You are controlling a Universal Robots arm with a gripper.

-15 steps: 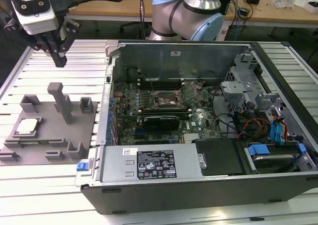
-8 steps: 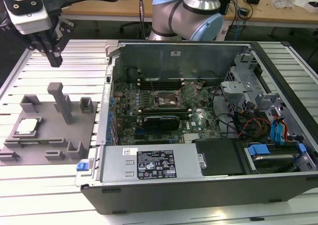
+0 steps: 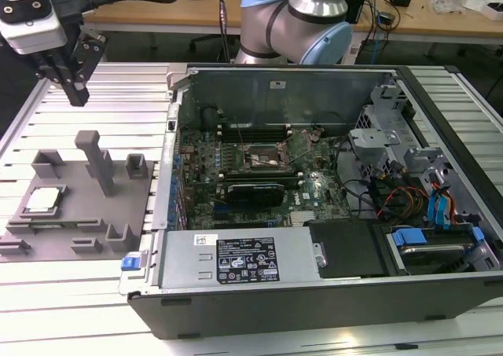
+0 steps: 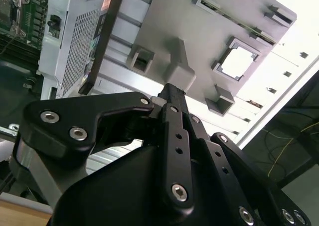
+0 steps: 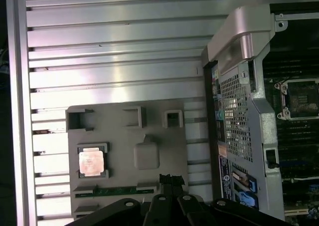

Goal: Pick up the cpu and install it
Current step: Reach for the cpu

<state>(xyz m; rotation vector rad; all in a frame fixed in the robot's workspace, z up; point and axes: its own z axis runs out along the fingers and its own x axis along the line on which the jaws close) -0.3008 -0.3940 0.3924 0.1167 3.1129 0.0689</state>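
Exterior view: small flat square silvery-topped cpu [image 3: 43,201] lies flat, lid up, in a recess of the grey plastic fixture plate [image 3: 86,214] on the ribbed aluminium table [image 3: 110,97]; not yet picked up. The black end effector [image 3: 76,89] hangs well apart from it, clenched on nothing. The motherboard socket [image 3: 263,155] in the open computer case looks vacant, so the whole install is left.

Second wrist view: cpu [image 4: 238,62] seated in its recess, untouched.

First wrist view: cpu [image 5: 91,162] is square, no long axis; edges parallel to the plate's edges.
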